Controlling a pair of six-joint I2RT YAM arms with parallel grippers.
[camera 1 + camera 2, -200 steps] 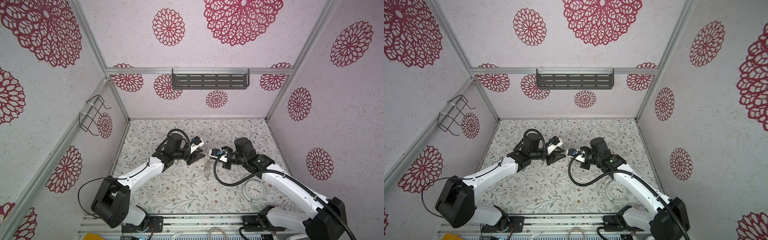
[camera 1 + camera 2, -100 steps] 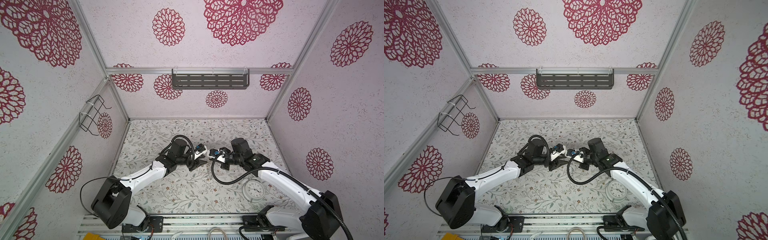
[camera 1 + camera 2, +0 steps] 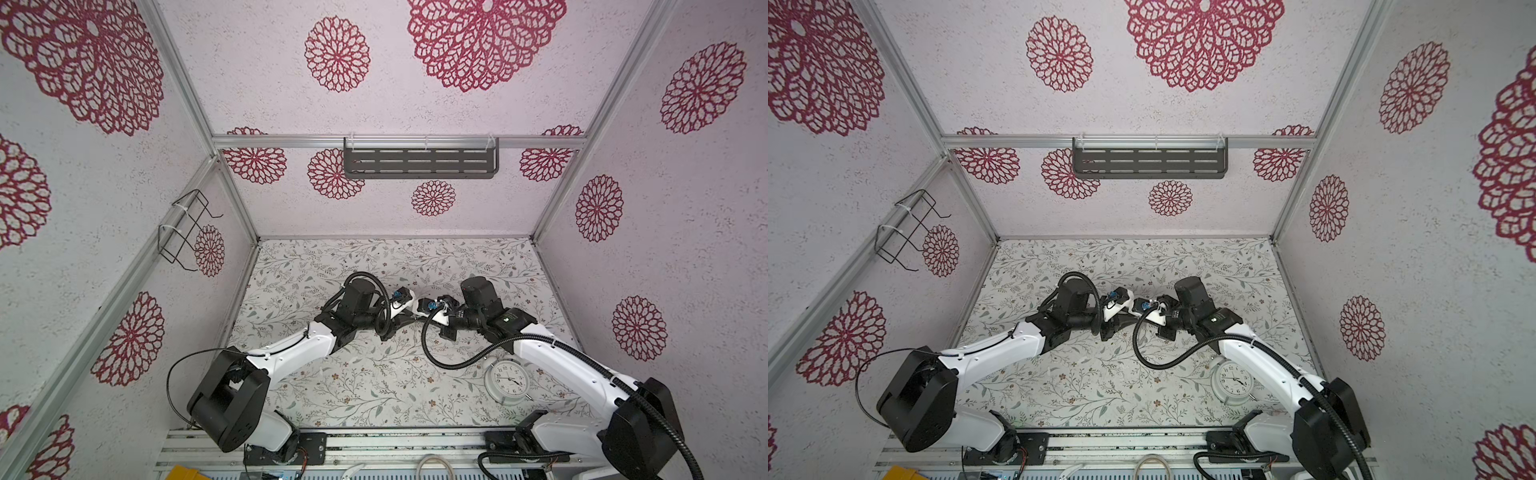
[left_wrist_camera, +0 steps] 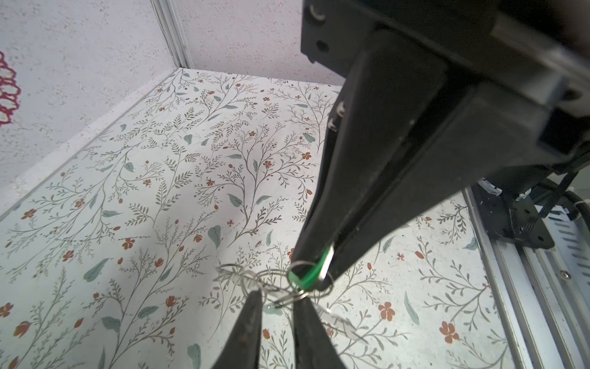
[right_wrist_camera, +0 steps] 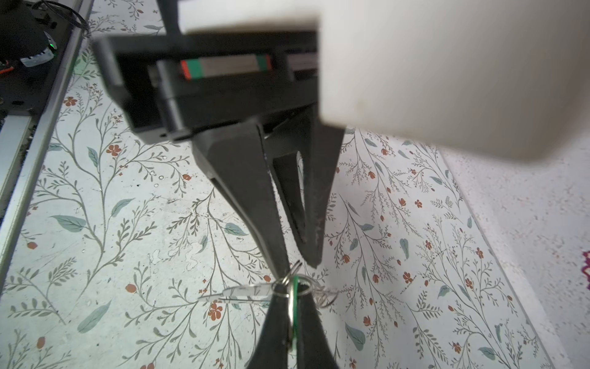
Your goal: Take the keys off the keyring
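Since a second earlier the left gripper (image 4: 278, 295) had crossed the gap and narrowed, meeting the right gripper (image 5: 292, 298) above the middle of the flowery worktop (image 3: 332, 386). The right one was clamped on the green-tagged key (image 4: 311, 274). The left's dark tapered tips flanked the thin wire keyring (image 4: 275, 277) (pinching or not, I could not tell). The clear-tagged key (image 5: 238, 294) stuck out sideways. A round white clock (image 3: 507, 377) lay near the front right corner.
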